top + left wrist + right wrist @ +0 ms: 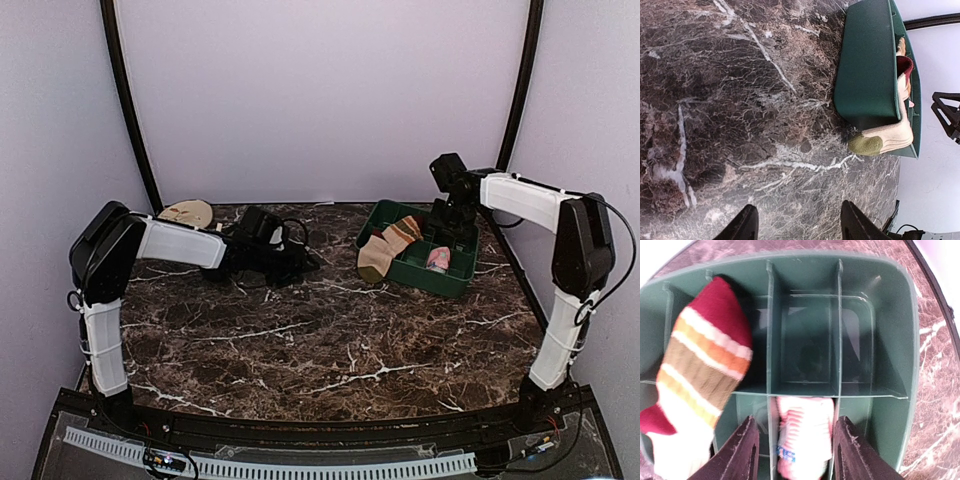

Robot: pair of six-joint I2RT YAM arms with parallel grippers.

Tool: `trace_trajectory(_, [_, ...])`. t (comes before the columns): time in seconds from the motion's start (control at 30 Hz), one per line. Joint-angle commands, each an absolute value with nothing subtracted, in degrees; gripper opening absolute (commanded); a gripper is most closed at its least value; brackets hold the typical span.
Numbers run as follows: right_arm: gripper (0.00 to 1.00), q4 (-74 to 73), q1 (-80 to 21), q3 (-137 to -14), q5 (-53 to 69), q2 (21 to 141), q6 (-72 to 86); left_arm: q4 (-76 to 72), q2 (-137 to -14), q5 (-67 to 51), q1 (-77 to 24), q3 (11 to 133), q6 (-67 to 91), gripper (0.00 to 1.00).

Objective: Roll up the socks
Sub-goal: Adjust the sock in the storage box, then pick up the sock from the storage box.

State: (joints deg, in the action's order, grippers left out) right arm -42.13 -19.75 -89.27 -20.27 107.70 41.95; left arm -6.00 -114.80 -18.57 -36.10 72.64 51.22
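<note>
Striped sock [385, 250] over green tray [437, 280] near rim

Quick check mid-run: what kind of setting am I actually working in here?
Probably a staged robot test booth, not a home: plain pale backdrop walls enclose a marble-pattern tabletop, black frame poles rise at the back corners, and a green compartment tray sits on the top.

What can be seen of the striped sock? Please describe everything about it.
The striped sock looks like soft ribbed knit, unrolled and limp. It has a dark red cuff, cream, orange and tan stripes, a dark red heel, a cream foot and an olive-looking toe. It hangs over the left end of the front wall of the green compartment tray, cuff inside, toe on the marble table.
</note>
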Motion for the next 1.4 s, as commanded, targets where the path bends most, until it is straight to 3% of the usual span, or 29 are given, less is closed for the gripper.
trace_trajectory(0.0, [0.48, -34.83, -21.78, -87.09, -16.78, 102.64, 38.22, -7.23, -110.92, -18.85, -36.12, 71.22, 50.85, 0.59])
trace_trajectory(0.5, [0.51, -26.55, -21.48, -86.86, -2.69, 106.86, 41.79, -7.14, -109.15, -20.26, -37.16, 69.92, 49.73, 0.60])
trace_trajectory(1.37, [0.51, -18.81, -19.35, -83.67, 2.91, 114.91, 48.52, -6.26, -109.93, -19.75, -37.18, 70.32, 49.37, 0.61])
